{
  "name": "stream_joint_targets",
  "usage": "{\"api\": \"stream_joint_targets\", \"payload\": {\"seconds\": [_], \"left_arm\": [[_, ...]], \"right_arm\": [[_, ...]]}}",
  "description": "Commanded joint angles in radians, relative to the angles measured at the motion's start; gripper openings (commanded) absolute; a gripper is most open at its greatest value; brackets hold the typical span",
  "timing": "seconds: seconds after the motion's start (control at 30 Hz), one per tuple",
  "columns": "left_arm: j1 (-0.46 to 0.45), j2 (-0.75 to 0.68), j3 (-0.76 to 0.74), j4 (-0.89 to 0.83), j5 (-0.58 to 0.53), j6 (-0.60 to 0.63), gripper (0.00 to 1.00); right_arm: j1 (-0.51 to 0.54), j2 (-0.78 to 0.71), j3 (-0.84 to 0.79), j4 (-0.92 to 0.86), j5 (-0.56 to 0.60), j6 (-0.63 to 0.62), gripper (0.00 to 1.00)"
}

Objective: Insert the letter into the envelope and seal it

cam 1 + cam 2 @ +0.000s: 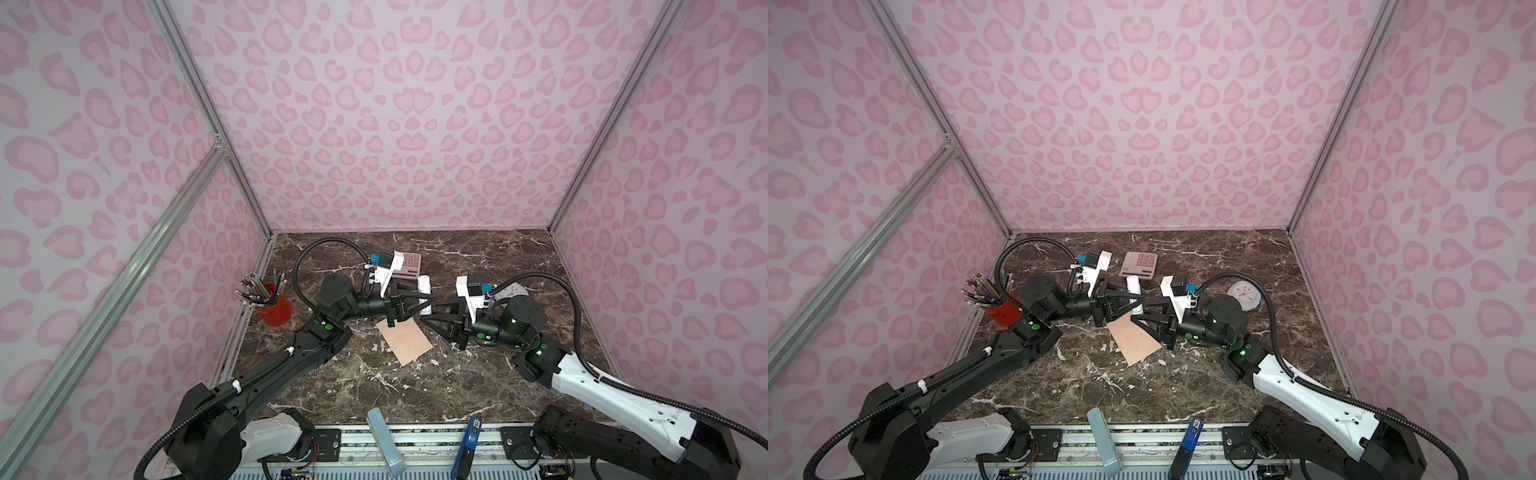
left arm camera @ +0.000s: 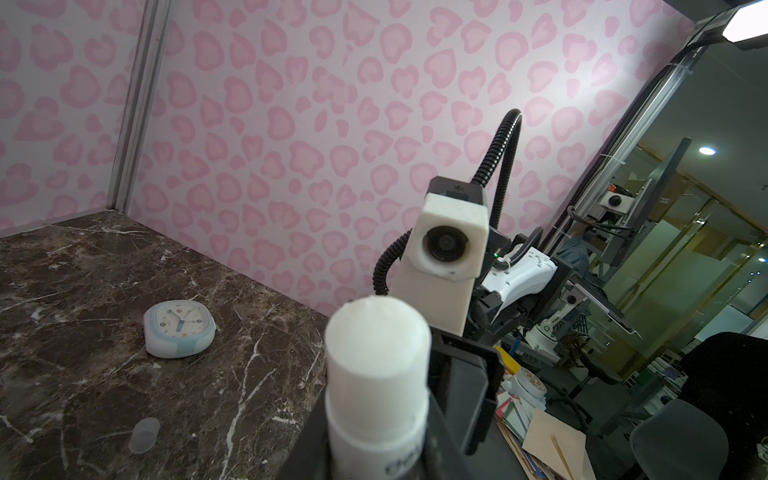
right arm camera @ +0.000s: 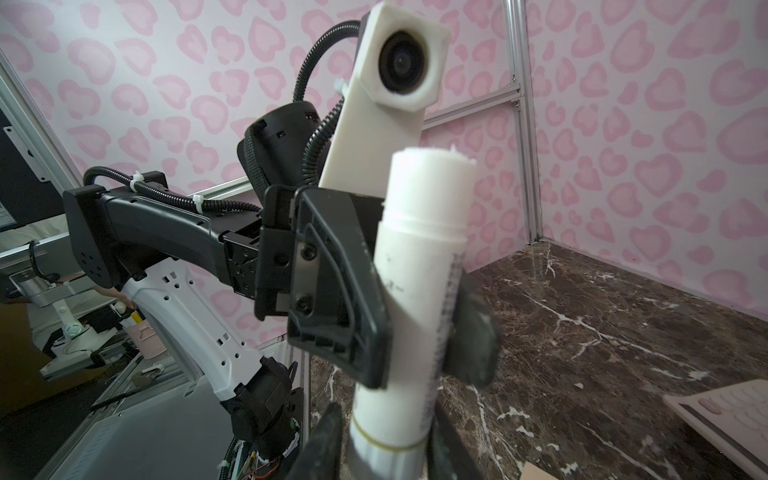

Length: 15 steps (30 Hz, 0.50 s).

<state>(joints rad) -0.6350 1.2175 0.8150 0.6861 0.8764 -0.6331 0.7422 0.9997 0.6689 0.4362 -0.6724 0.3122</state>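
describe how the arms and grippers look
The left arm and right arm are black with white shell sections, green joint lights and a ribbed black cable looping to a white camera mount. The left gripper and right gripper are black with triangular framed fingers.

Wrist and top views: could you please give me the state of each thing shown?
glue stick: uncapped, glue wound out, held above the table.
cap: off, lying on the table.
envelope: flat on the table, no flap showing.
left gripper: jaws shut on the glue stick.
right gripper: jaws flank the stick's base; grip unclear.
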Motion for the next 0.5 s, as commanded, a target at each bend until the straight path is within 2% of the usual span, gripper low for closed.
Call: {"api": "stream_joint_targets", "payload": {"seconds": [0.0,0.23,0.47], "left_arm": [[0.002,0.006,0.009,0.046,0.009,0.000,0.04],[-0.007,-0.004,-0.002,-0.020,-0.049,0.050,0.04],[-0.042,-0.042,0.003,-0.171,-0.288,0.134,0.04]], "right_arm": [[-0.001,0.003,0.004,0.044,-0.013,0.005,0.32],[-0.004,0.002,0.017,0.024,0.037,0.002,0.27],[0.010,-0.011,0.069,-0.114,0.239,-0.048,0.19]]}}
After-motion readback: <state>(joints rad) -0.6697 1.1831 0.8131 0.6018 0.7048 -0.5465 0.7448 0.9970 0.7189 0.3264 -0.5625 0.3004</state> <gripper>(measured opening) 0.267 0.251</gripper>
